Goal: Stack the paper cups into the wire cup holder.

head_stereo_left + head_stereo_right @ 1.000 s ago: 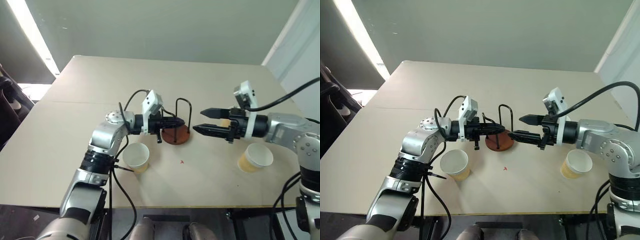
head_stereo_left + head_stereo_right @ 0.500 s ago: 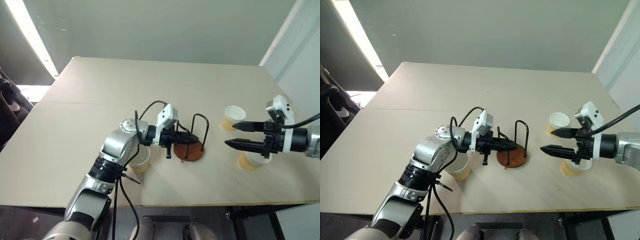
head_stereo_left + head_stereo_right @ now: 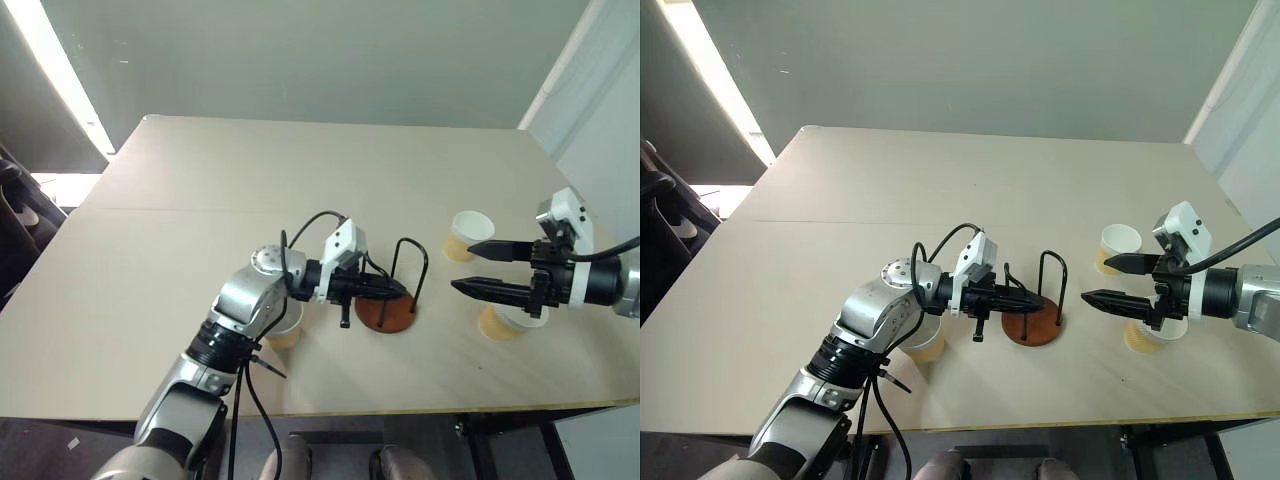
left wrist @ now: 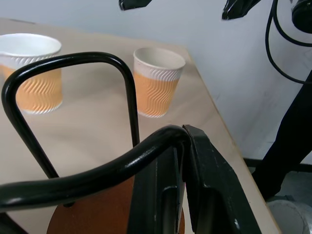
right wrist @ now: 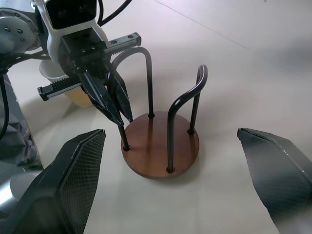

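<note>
Leftmost, one paper cup stands behind the left gripper, whose fingers are pinched onto a wire arch of the wire cup holder at mid-table. Rightward, two paper cups flank the right gripper, spread wide and empty.

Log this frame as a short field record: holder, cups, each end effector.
holder: wire cup holder upright on table, no cup inside
left end effector: shut on a wire upright of the holder
right end effector: open, empty, apart from the holder
cups: paper cups, two near the right end effector, one behind the left arm, all upright
</note>
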Controlling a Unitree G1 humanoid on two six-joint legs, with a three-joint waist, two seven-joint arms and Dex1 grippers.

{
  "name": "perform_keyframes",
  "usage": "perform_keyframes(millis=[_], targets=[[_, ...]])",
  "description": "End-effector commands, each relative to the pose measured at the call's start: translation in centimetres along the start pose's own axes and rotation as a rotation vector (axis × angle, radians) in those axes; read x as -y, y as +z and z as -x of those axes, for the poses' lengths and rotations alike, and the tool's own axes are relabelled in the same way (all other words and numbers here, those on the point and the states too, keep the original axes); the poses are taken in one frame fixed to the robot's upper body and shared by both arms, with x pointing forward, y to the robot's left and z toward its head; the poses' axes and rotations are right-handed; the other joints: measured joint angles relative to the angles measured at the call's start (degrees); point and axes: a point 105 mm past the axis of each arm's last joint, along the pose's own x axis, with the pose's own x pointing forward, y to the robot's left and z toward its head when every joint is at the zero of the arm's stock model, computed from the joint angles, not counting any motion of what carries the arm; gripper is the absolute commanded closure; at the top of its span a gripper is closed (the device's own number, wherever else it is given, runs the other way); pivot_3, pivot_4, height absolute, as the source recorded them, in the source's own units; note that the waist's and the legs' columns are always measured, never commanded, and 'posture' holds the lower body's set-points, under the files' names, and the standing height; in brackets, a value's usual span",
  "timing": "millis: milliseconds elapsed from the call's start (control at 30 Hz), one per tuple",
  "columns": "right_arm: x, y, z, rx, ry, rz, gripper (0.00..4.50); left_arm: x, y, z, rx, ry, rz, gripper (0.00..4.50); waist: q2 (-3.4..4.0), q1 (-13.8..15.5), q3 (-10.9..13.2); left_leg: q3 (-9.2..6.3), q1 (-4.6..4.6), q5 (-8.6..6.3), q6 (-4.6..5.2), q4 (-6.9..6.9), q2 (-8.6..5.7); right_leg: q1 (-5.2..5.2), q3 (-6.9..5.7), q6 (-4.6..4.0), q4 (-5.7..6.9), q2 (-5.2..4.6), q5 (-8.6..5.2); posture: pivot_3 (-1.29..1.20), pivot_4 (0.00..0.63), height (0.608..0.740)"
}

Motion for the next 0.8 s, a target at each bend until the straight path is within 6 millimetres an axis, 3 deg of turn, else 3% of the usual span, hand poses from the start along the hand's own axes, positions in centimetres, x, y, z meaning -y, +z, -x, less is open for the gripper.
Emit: perform_keyframes(millis=[33, 367, 600, 800], targets=[[-0.3, 1.3, 0.2, 0.042, -0.001, 0.046, 0.00, 0.7, 1.0, -0.1, 0.013, -0.029, -0.037, 3.60, 0.00, 0.00, 0.00, 0.00, 0.00, -0.01, 0.02, 0.00, 0.00, 0.00, 0.01, 0.02, -0.01, -0.01, -0.01, 0.00, 0.150, 0.740], [-0.3, 1.4, -0.1, 0.048, 0.008, 0.048, 0.00, 0.8, 1.6, -0.1, 0.036, -0.033, 0.012, 0.02, 0.00, -0.02, 0.00, 0.00, 0.00, -0.02, 0.04, 0.00, -0.02, 0.00, 0.03, 0.03, 0.00, -0.03, -0.02, 0.00, 0.150, 0.740], [-0.5, 1.5, -0.2, 0.043, 0.022, 0.048, 0.00, 1.1, 1.7, -0.1, 0.030, -0.036, 0.043, 0.02, 0.00, -0.02, 0.00, 0.00, -0.01, -0.02, 0.04, 0.02, -0.02, 0.00, 0.05, 0.03, 0.00, -0.03, -0.02, 0.00, 0.150, 0.740], [-1.1, 1.6, -0.6, 0.034, 0.062, 0.051, 0.00, 1.1, 1.2, 1.5, -0.068, -0.048, 0.005, 0.02, 0.00, -0.10, 0.00, 0.00, 0.00, -0.02, 0.04, 0.01, -0.01, -0.03, 0.06, 0.03, 0.00, -0.02, -0.02, 0.00, 0.150, 0.740]])
